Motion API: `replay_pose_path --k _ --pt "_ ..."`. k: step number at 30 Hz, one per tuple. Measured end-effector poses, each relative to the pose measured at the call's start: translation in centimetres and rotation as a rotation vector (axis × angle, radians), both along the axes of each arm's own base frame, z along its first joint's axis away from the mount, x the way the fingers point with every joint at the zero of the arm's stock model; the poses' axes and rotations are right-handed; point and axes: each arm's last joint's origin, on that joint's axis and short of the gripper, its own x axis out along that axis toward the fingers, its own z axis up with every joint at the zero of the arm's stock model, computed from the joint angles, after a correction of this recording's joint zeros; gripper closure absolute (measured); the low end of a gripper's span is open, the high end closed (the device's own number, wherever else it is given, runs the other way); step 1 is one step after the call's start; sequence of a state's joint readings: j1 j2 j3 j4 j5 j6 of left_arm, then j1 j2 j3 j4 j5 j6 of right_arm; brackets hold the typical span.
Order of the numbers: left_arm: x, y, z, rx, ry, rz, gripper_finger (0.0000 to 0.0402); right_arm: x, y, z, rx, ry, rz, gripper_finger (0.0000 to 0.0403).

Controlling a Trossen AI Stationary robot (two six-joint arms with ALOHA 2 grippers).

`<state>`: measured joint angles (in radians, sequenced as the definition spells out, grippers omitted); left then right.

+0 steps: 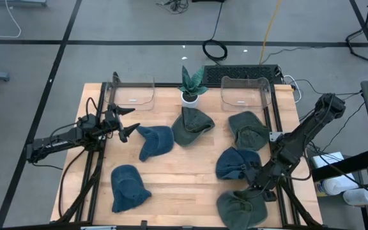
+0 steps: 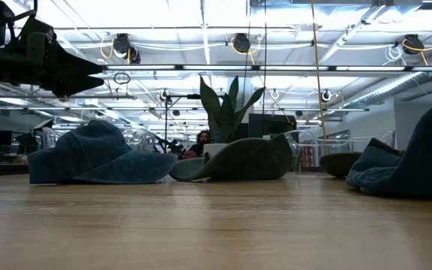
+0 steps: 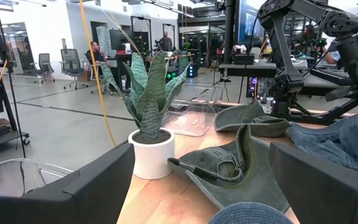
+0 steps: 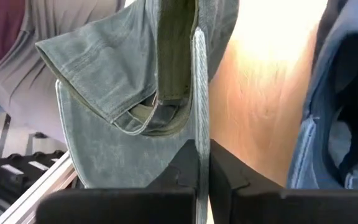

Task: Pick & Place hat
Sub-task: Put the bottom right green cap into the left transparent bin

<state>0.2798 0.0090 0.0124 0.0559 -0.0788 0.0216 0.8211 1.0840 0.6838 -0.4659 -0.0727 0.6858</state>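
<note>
Six hats on the table, none placed yet. Right gripper (image 1: 253, 187) clenched on the green cap's (image 1: 240, 209) brim, lower right of frame. Left gripper (image 1: 128, 121) spread wide, empty, mid-left. Lift and placement remain.

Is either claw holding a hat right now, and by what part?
The right claw pinches the green hat by its thin brim edge. The left claw is open, holding nothing.
</note>
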Motion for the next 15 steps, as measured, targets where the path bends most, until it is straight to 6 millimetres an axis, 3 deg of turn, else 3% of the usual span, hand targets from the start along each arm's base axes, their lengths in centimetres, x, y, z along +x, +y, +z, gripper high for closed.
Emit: replay_pose_path --k 9,15 --pt "0.0 0.0 0.0 0.000 0.000 0.000 0.0023 0.7 -0.1 2.3 -0.080 -0.309 0.001 0.0401" --pt "0.0 0.0 0.0 0.000 0.000 0.000 0.0023 1.6 -0.1 3.2 -0.229 -0.557 -0.019 0.0402"
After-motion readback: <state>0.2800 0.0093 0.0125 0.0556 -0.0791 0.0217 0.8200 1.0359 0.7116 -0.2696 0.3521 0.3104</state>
